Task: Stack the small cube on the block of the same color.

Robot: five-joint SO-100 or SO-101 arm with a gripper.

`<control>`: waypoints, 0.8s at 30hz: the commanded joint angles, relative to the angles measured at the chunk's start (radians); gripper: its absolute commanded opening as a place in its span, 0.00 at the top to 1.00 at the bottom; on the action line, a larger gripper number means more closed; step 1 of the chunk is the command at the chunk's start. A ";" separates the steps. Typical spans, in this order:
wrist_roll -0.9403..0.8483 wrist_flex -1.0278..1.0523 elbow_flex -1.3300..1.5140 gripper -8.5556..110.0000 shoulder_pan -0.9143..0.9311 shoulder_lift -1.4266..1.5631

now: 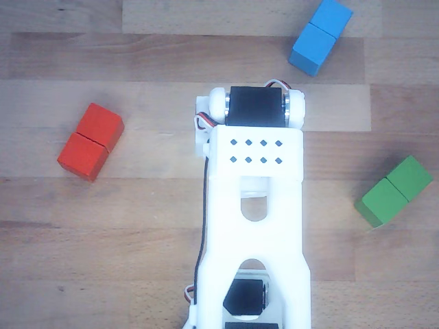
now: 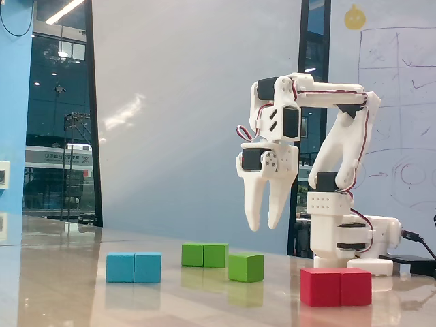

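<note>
In the fixed view the small green cube (image 2: 246, 267) sits on the table just right of and in front of the green oblong block (image 2: 204, 255). My gripper (image 2: 264, 227) points straight down well above the cube, slightly to its right. Its jaws are only a narrow gap apart and hold nothing. In the other view, from above, the green block (image 1: 394, 190) lies at the right. The white arm (image 1: 254, 205) fills the middle there and hides the gripper. The small cube does not show in that view.
A blue oblong block (image 2: 134, 267) lies left of the green ones; from above it is at the top right (image 1: 321, 35). A red oblong block (image 2: 336, 286) lies in front of the arm's base (image 2: 347, 238); from above it is at the left (image 1: 89, 140).
</note>
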 commanded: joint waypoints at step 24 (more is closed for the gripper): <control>-0.012 -0.141 -0.080 0.69 0.006 -0.285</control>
